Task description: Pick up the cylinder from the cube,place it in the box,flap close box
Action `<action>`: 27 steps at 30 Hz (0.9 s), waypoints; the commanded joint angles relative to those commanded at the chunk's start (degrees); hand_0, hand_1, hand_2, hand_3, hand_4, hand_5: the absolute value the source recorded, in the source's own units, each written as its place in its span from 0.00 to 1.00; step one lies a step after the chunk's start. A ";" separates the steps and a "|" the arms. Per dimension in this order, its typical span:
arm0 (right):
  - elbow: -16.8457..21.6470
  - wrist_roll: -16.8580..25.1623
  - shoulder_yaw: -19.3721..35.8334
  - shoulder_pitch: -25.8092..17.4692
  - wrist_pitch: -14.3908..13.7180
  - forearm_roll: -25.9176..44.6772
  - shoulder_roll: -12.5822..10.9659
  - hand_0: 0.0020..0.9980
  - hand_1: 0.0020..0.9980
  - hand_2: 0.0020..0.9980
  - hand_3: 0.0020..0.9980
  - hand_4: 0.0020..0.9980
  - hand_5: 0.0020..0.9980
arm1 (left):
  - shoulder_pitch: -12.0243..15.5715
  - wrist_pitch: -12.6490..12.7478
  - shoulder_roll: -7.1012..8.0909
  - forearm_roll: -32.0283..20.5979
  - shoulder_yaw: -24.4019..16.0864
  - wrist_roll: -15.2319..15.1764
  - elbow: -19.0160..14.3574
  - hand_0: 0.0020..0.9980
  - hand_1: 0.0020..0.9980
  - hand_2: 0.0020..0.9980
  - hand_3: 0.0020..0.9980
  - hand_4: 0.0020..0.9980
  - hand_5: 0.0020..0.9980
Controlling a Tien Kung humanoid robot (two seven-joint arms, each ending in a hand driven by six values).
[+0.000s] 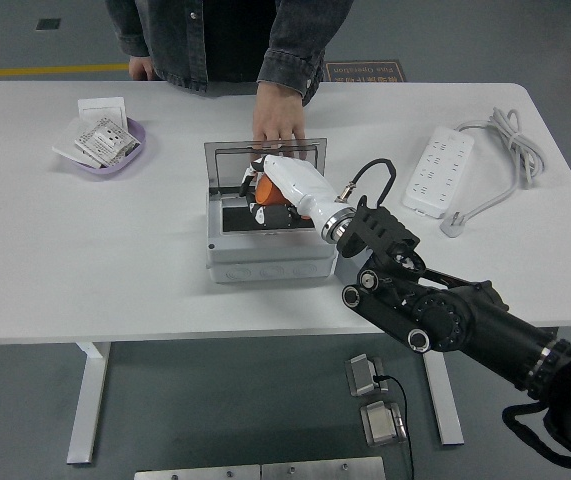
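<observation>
Reaching in from the right, one robot hand (270,187) grips the single orange cylinder (268,189) over the open grey box (265,240), whose one clear flap (227,165) stands upright at the far side. One hand of a person (278,124) rests behind that flap. The arm (445,315) hides most of the cube; the cylinder shows only partly between the fingers.

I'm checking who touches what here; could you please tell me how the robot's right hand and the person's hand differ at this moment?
The right hand is white and mechanical; the person's hand is bare, coming out of a dark sleeve. The right hand is curled around the orange cylinder over the box opening; the person's hand holds nothing. The right hand hangs in the air; the person's hand rests flat at the raised lid. Both are at the box.
</observation>
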 joint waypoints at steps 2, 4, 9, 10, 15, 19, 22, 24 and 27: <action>-1.38 -0.01 -1.25 1.18 0.24 0.48 0.40 0.02 0.09 0.25 0.22 0.00 0.00 | -0.02 -0.05 0.02 0.12 -0.06 0.04 0.00 0.70 0.70 0.63 0.66 0.75 0.54; -2.69 0.05 -2.40 2.15 0.44 1.07 0.83 0.02 0.09 0.25 0.22 0.00 0.00 | -0.05 -0.09 0.04 0.26 -0.10 0.04 0.00 0.70 0.70 0.63 0.66 0.75 0.54; -6.86 0.43 -6.04 4.28 0.89 3.96 1.26 0.02 0.09 0.25 0.22 0.00 0.00 | -0.22 -0.16 0.13 0.67 -0.30 0.04 0.00 0.70 0.70 0.63 0.66 0.75 0.54; -7.30 0.46 -6.58 4.51 0.95 4.32 1.26 0.02 0.09 0.25 0.22 0.00 0.00 | -0.24 -0.18 0.16 0.69 -0.29 0.05 0.00 0.70 0.70 0.63 0.66 0.75 0.54; -8.31 0.60 -7.98 5.16 1.29 5.12 1.26 0.03 0.09 0.26 0.22 0.00 0.00 | -0.29 -0.25 0.16 0.85 -0.31 0.07 0.00 0.70 0.70 0.63 0.66 0.75 0.54; -9.11 0.75 -8.36 5.48 2.08 5.63 1.26 0.03 0.09 0.26 0.22 0.00 0.00 | -0.30 -0.29 0.18 1.11 -0.44 0.09 0.00 0.70 0.70 0.63 0.66 0.75 0.54; -9.44 0.90 -8.60 5.49 2.55 6.13 1.26 0.04 0.10 0.26 0.23 0.00 0.00 | -0.32 -0.29 0.22 1.31 -0.55 0.10 0.00 0.70 0.70 0.63 0.66 0.75 0.54; -9.49 1.05 -8.79 5.46 2.73 6.45 1.26 0.04 0.10 0.26 0.23 0.00 0.00 | -0.35 -0.30 0.22 1.43 -0.62 0.09 0.00 0.70 0.70 0.63 0.66 0.75 0.54; -9.38 1.25 -8.86 5.44 2.69 6.87 1.26 0.10 0.17 0.36 0.44 0.22 0.11 | -0.42 -0.35 0.16 1.48 -0.61 0.07 0.00 0.70 0.70 0.63 0.66 0.75 0.54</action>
